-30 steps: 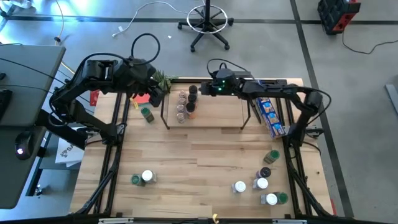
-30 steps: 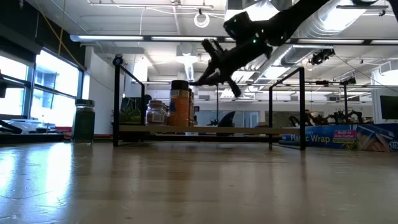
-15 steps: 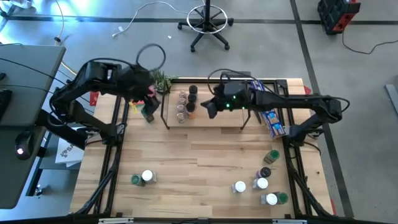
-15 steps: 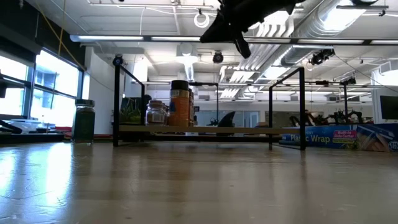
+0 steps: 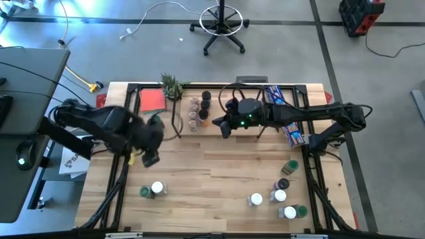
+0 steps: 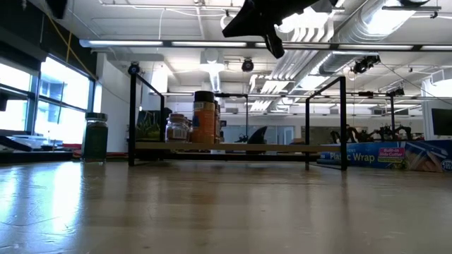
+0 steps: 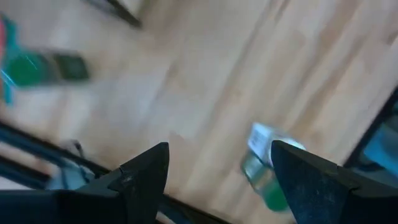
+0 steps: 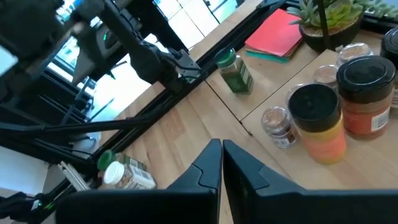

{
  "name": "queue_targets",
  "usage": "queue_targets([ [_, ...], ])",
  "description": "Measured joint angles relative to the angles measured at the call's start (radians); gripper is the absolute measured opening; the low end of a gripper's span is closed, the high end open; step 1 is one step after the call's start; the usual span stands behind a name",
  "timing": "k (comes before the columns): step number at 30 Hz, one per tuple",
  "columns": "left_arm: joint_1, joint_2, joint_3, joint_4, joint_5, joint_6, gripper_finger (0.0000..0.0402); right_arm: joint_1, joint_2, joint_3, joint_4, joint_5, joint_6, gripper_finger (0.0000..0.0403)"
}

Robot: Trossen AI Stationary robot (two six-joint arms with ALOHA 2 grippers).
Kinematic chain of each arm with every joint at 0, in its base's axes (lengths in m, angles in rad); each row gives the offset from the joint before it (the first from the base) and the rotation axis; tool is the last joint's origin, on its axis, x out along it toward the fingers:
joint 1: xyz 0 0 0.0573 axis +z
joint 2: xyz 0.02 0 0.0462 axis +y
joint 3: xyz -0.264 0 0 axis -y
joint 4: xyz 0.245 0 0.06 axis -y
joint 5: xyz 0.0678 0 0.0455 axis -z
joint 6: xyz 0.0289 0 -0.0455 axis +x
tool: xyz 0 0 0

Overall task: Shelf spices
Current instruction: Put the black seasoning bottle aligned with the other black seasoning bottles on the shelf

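High view, starting at the front of the table: loose spice jars lie in two bunches, a pair front left and six more front right. Mid-table, the left gripper hangs over bare wood with its fingers spread and nothing between them. Further back, the right gripper sits above the shelf, fingers pinched together, empty. Seven jars are already standing at the shelf's left end, one green-lidded jar just left of it
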Motion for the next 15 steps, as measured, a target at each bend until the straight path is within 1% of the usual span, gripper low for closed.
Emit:
queue_targets([
  [3, -0.107, -0.040, -0.061, 0.058, 0.013, -0.158, 0.0275, -0.004, 0.000, 0.000, 0.011, 0.000, 0.000, 0.0009],
  [6, -0.212, -0.069, -0.118, 0.135, -0.025, -0.276, 0.0275, -0.007, 0.000, 0.000, 0.035, 0.000, 0.003, 0.0009],
  [10, -0.339, -0.073, -0.191, 0.189, -0.074, -0.321, 0.0275, -0.007, 0.000, 0.000, 0.101, 0.000, 0.000, 0.0009],
  [15, -0.436, -0.067, -0.290, 0.277, -0.080, -0.395, 0.0275, -0.007, -0.031, 0.000, 0.158, 0.001, 0.000, 0.0009],
])
